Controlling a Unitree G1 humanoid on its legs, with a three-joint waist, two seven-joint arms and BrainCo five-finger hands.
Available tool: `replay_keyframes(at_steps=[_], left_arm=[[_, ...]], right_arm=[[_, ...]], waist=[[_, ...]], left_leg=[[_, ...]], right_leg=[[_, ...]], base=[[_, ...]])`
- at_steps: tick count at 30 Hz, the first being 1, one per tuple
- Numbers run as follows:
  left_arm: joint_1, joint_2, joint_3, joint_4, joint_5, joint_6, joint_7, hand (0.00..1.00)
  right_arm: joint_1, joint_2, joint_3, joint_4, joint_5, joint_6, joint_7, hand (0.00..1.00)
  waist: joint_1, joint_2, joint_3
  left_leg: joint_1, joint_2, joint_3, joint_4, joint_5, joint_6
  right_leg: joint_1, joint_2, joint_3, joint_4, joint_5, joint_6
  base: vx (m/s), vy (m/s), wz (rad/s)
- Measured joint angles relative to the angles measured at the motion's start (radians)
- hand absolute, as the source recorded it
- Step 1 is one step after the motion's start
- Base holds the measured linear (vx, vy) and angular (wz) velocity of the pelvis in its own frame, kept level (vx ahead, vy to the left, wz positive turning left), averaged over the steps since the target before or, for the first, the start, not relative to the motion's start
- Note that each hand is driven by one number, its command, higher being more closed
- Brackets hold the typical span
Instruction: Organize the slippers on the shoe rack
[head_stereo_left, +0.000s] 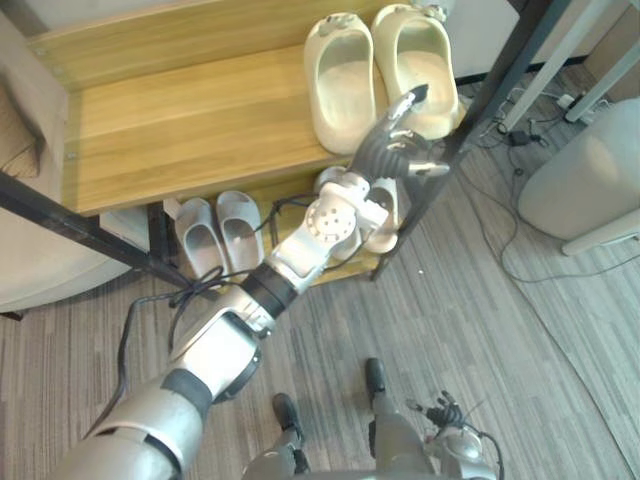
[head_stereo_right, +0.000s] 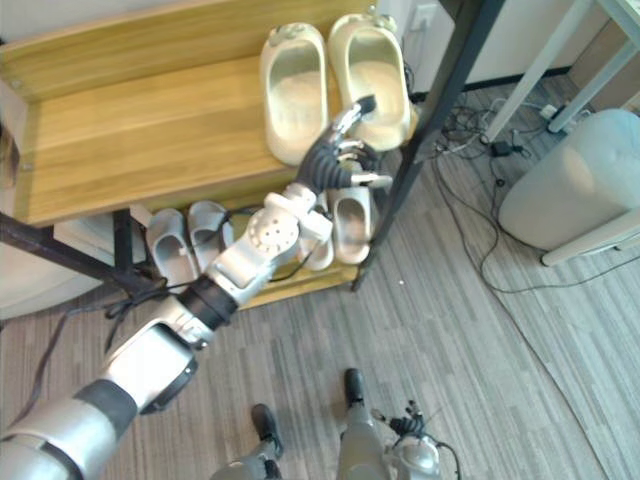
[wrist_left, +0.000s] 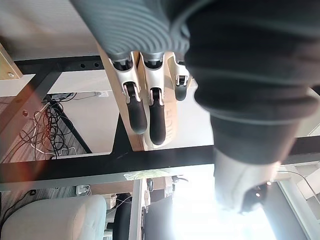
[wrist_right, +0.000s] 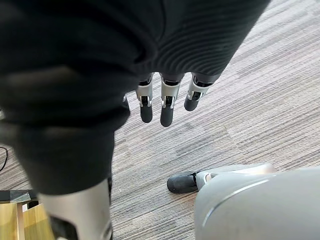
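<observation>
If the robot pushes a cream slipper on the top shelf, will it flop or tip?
Probably neither: the cream slipper looks thick and moulded, so likely stiff and light. Lying flat on the smooth wooden shelf, it should slide.

Bright even light; white glare beyond the left hand

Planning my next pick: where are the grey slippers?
In the eye views the grey slippers lie side by side on the rack's lower shelf, under the top shelf, to the left of the left hand.
</observation>
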Motion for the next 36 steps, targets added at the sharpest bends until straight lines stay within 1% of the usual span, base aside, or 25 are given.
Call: replay_keyframes(at_steps=[10, 14, 15, 19, 22, 26, 29, 33, 36], left_arm=[[0.0, -0.002, 0.0, 0.0, -0.022, -0.003, 0.002, 0.0], [0.0, -0.02, 0.0, -0.002, -0.044, -0.004, 0.011, 0.0], [0.0, -0.036, 0.0, -0.004, -0.06, -0.004, 0.023, 0.0], [0.002, -0.07, -0.005, -0.032, -0.069, -0.006, 0.028, 0.0], [0.016, -0.102, -0.005, -0.095, -0.072, -0.035, 0.044, 0.0], [0.053, -0.141, -0.012, -0.105, -0.079, -0.038, 0.046, 0.0], [0.089, -0.159, -0.052, -0.12, -0.092, -0.038, 0.048, 0.0], [0.143, -0.208, -0.129, -0.153, -0.098, -0.037, 0.041, 0.0], [0.163, -0.232, -0.146, -0.202, -0.097, -0.037, 0.041, 0.0]], right_arm=[[0.0, 0.0, 0.0, -0.002, -0.004, 0.0, -0.001, 0.0], [0.002, 0.002, 0.0, -0.009, -0.005, 0.001, -0.001, 0.0], [0.006, 0.002, 0.0, -0.01, -0.005, 0.001, -0.001, 0.0], [0.013, 0.002, 0.0, -0.012, -0.005, 0.001, -0.002, 0.0], [0.014, 0.002, 0.017, -0.012, -0.005, 0.002, -0.003, 0.0], [0.014, -0.001, 0.038, -0.012, -0.005, 0.002, -0.003, 0.0], [0.014, -0.001, 0.043, -0.012, -0.005, 0.003, -0.003, 0.0], [0.014, 0.003, 0.05, -0.012, -0.005, 0.005, -0.006, 0.0], [0.014, 0.012, 0.052, -0.011, -0.006, 0.01, -0.008, 0.0]], waist=[[0.0, 0.001, -0.001], [0.002, 0.001, -0.001], [0.005, 0.001, -0.001], [0.014, 0.001, -0.001], [0.019, 0.002, -0.001], [0.028, 0.002, -0.001], [0.032, 0.002, -0.001], [0.034, 0.002, -0.001], [0.041, 0.001, -0.001]], left_leg=[[0.002, 0.0, 0.001, 0.0, 0.0, 0.0], [0.006, 0.002, 0.001, 0.0, 0.0, 0.0], [0.007, 0.002, 0.001, 0.0, 0.0, 0.0], [0.019, 0.003, -0.002, 0.0, 0.0, 0.0], [0.025, 0.004, -0.009, 0.0, 0.0, 0.0], [0.027, 0.005, -0.013, 0.0, 0.002, 0.002], [0.027, 0.005, -0.018, 0.0, 0.002, 0.002], [0.032, 0.004, -0.036, 0.0, 0.004, 0.004], [0.035, 0.002, -0.041, 0.0, 0.004, 0.004]], right_leg=[[0.002, 0.0, 0.0, 0.0, 0.002, -0.003], [0.006, -0.001, -0.001, 0.0, 0.002, -0.003], [0.007, -0.001, -0.001, 0.0, 0.002, -0.003], [0.022, -0.001, -0.006, -0.005, 0.002, -0.003], [0.033, -0.001, -0.01, -0.006, 0.002, -0.004], [0.037, -0.002, -0.015, -0.006, 0.001, -0.004], [0.04, -0.003, -0.02, -0.006, 0.001, -0.003], [0.055, -0.007, -0.04, -0.007, -0.003, 0.001], [0.062, -0.009, -0.044, -0.007, -0.005, 0.002]], base=[[0.0, 0.0, 0.0], [0.0, 0.0, 0.0], [0.0, 0.0, 0.0], [0.0, 0.0, 0.01], [0.02, -0.003, 0.06], [0.0, 0.0, 0.0], [0.02, 0.0, 0.05], [0.03, 0.004, 0.11], [0.02, 0.006, 0.06]])
